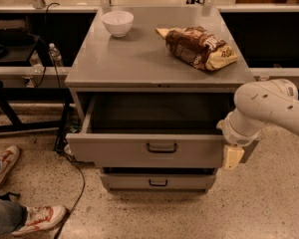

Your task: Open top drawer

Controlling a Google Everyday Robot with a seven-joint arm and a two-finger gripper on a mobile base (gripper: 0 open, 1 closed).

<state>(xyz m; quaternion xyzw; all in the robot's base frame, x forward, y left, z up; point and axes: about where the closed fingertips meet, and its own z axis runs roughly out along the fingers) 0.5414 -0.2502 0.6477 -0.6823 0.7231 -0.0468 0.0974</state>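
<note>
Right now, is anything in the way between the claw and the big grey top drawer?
Nothing visible. The claw hangs at the right end of the wide grey metal top drawer, which already stands pulled out.

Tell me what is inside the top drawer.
The top drawer stands pulled out; its visible interior is dark and shows nothing in it. The front panel hides the floor's near strip. The end effector sits at the drawer's right front corner.
</note>
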